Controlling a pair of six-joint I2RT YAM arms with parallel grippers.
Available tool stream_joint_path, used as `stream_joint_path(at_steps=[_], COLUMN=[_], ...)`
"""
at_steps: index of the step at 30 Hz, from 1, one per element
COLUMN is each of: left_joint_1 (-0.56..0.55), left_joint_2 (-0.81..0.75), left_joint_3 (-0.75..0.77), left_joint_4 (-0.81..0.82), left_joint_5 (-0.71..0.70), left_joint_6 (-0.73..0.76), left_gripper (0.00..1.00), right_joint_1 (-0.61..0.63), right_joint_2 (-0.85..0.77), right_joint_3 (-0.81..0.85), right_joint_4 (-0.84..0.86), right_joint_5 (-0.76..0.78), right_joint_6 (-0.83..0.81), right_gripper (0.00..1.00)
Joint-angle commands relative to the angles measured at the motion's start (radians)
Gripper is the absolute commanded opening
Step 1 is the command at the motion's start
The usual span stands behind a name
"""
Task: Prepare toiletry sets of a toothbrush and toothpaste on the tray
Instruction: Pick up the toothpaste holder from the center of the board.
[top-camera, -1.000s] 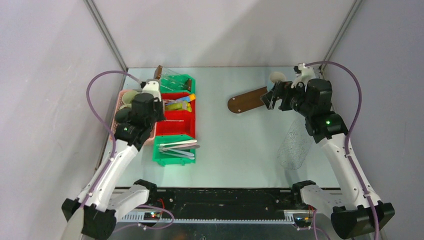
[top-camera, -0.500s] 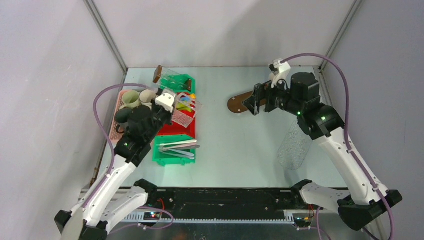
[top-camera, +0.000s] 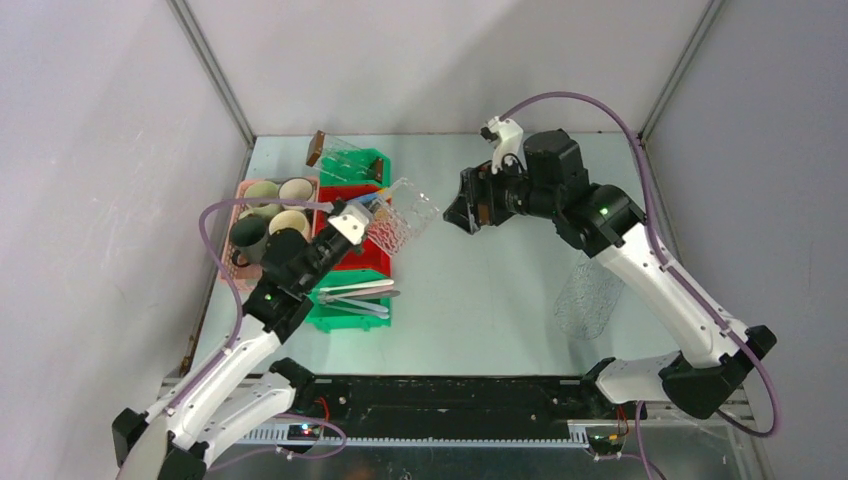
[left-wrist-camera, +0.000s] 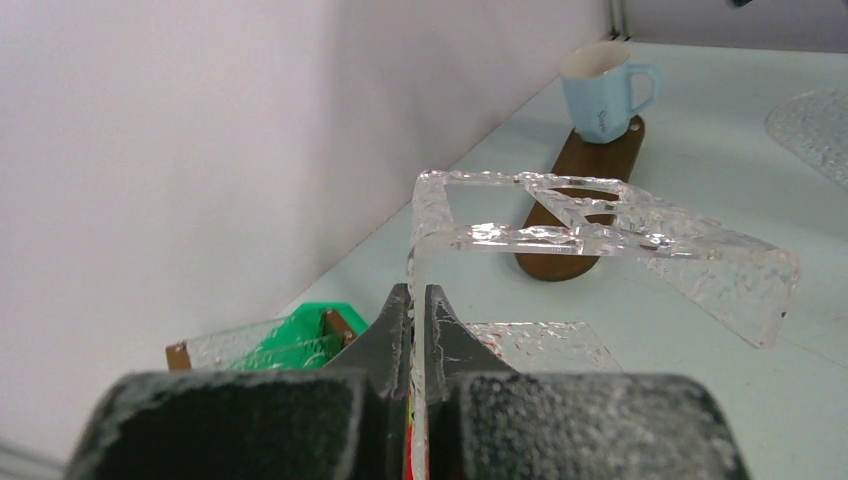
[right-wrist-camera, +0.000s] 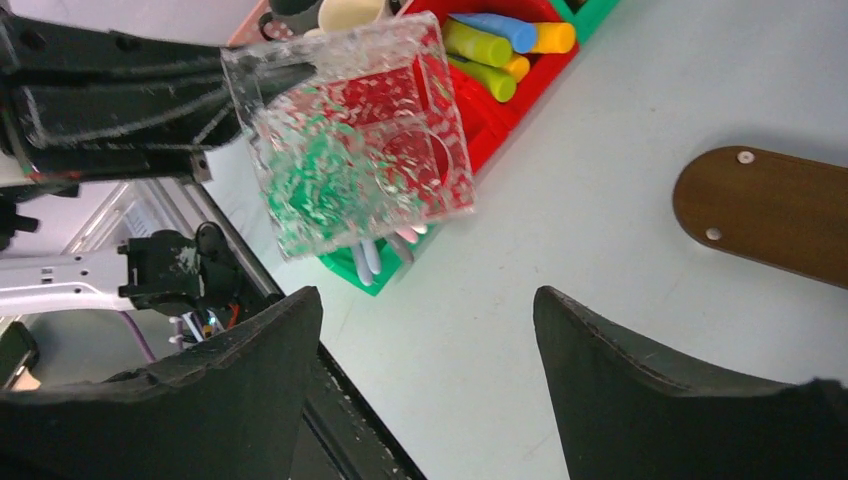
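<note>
Toothpaste tubes (right-wrist-camera: 495, 45) lie in a red bin (right-wrist-camera: 495, 122), partly hidden from above by a clear compartmented tray (top-camera: 402, 214), held aloft and clamped in the left gripper (left-wrist-camera: 418, 300). The right gripper (right-wrist-camera: 428, 300) gapes empty nearby.

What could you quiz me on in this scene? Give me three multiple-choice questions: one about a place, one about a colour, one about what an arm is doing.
1. Where does the pale blue mug stand?
A) on the brown board
B) in a bin
C) in the air, held by an arm

2. What colour is the bin holding the toothbrushes?
A) red
B) green
C) pink

3. What is the left end effector doing?
A) open and empty
B) shut on the clear plastic holder
C) out of sight

Answers:
1 A: the mug sits upright on the board's far end.
2 B: the toothbrushes lie in the green bin.
3 B: its fingers pinch the holder's wall, lifting it off the table.
</note>
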Motion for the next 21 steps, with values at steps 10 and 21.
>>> stream_joint_path(at_steps=[10, 21], left_joint_1=[-0.076, -0.105], left_joint_2=[-0.010, 0.003], left_joint_3=[-0.072, -0.082], left_joint_4=[0.347, 0.394], left_joint_5=[0.082, 0.091], left_joint_6=[0.020, -0.012], left_gripper=[0.00, 0.00], right_joint_1=[0.080, 0.095], right_joint_2=[0.124, 0.167], right_joint_3=[0.168, 0.208], right_joint_4=[-0.070, -0.090], right_joint_5=[0.010, 0.008], right_joint_6=[0.034, 0.013], right_gripper=[0.62, 0.44])
